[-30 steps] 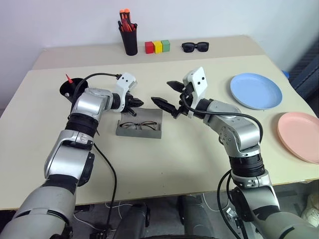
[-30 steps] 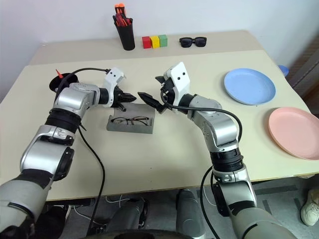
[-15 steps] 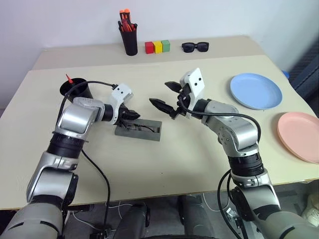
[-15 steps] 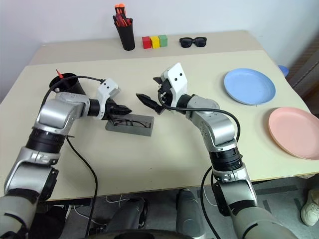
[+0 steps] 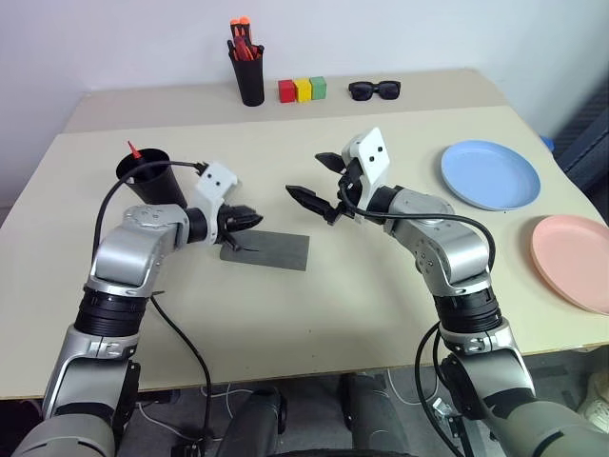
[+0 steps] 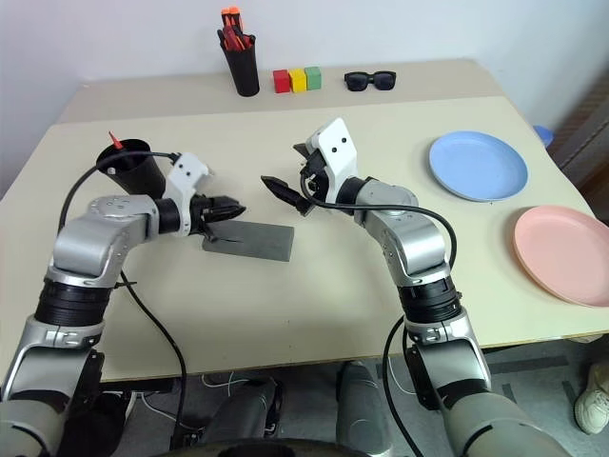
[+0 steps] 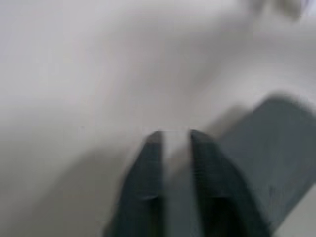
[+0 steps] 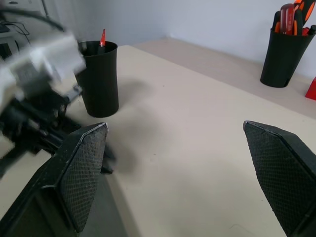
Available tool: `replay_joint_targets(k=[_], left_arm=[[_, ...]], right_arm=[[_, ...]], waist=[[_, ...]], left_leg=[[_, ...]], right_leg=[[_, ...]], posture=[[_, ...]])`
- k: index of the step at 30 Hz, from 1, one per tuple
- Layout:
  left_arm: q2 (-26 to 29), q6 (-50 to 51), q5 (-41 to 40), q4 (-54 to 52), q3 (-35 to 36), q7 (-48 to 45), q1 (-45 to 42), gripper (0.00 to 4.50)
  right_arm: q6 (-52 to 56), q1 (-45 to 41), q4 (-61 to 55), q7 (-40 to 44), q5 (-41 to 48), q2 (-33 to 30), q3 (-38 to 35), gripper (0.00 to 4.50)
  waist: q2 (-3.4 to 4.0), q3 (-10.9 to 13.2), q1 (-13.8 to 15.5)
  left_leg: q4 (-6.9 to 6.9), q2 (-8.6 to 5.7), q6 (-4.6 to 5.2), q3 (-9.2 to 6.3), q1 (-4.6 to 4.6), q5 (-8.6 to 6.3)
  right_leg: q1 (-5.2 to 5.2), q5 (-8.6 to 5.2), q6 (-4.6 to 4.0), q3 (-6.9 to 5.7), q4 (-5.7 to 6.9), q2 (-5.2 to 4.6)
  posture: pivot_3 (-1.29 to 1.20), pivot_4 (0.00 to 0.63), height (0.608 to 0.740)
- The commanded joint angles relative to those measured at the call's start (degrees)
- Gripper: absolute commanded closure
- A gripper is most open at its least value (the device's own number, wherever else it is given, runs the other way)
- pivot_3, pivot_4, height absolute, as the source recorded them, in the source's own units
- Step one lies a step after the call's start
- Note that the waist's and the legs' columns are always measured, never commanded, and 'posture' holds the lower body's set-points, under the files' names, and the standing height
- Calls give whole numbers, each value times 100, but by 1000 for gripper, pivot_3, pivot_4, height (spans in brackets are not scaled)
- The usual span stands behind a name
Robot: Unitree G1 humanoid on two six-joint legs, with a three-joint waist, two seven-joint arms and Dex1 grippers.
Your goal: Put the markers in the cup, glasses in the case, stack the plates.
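Observation:
The grey case [image 5: 271, 250] lies shut on the table, and the glasses are hidden. My left gripper [image 5: 251, 221] hovers just off the case's left end, fingers [image 7: 148, 168] parted by a narrow gap with nothing between them. My right gripper [image 5: 315, 181] hangs wide open above the case's far right side, holding nothing. The black cup [image 5: 150, 177] stands behind my left arm, with a marker's red tip [image 5: 132, 149] poking out. At the right lie the blue plate [image 5: 489, 174] and the pink plate [image 5: 575, 259], side by side and apart.
Along the back stand a black pen holder [image 5: 249, 76] with orange-red pens, three coloured blocks [image 5: 301, 89] and black sunglasses [image 5: 373, 89]. The left arm's cable loops near the cup. The table edge runs just past the pink plate.
The case's lid has come down over the glasses. My left gripper has drawn back leftward off the case and its fingers have parted slightly. The right arm has held still.

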Motion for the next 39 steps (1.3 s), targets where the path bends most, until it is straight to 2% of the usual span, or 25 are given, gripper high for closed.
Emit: replay_joint_targets(k=[1,4,6,11,16,21,30,39], left_arm=[[30,-369,-400,-153,523,-114,-209,1618],[22,-609,-815,-6,842,-404,-218,34],[48,-687,-1173,66,1049,-702,-182,10],[142,-1129,-1420,97,1065,-1228,105,10],[119,-1374,-1654,22,1014,-1562,431,10],[72,-1742,-1587,321,870,-1867,444,10],[39,-1844,-1616,762,596,-2121,210,10],[37,-2002,-1538,849,551,-2144,185,10]], right_arm=[[-112,-166,-71,-4,31,-139,-186,0],[-18,-173,-29,18,161,-366,-517,0],[-2,-162,49,22,199,-649,-786,0],[199,48,173,-42,153,-1341,-1224,0],[535,591,148,-394,-129,-2242,-1765,0],[894,1378,-15,-847,-431,-2807,-2268,0],[1655,1982,-65,-1866,-794,-2916,-3053,0],[2412,2251,4,-1997,-861,-2863,-2936,0]], waist=[[0,0,1],[0,0,1],[0,0,12],[0,0,19],[0,0,97],[0,0,177],[0,0,154],[0,0,157]], left_leg=[[0,0,-9,0,0,5],[0,-1,-11,3,1,6],[1,-1,-7,6,-1,4],[1,-2,12,19,0,-6],[2,-2,13,23,-2,-7],[7,-1,16,28,3,-8],[25,-1,20,34,3,-10],[25,0,21,35,4,-10]], right_leg=[[0,0,0,0,0,0],[0,0,0,0,0,-1],[1,0,0,0,-1,-1],[2,0,0,0,-1,-2],[3,0,0,0,-5,-3],[12,0,0,1,-5,-3],[21,0,1,2,-6,-2],[21,0,1,2,-5,-3]], posture=[[0,150,740],[0,150,740],[0,150,740],[0,150,740],[0,150,740],[0,150,740],[0,150,740],[0,150,740]])
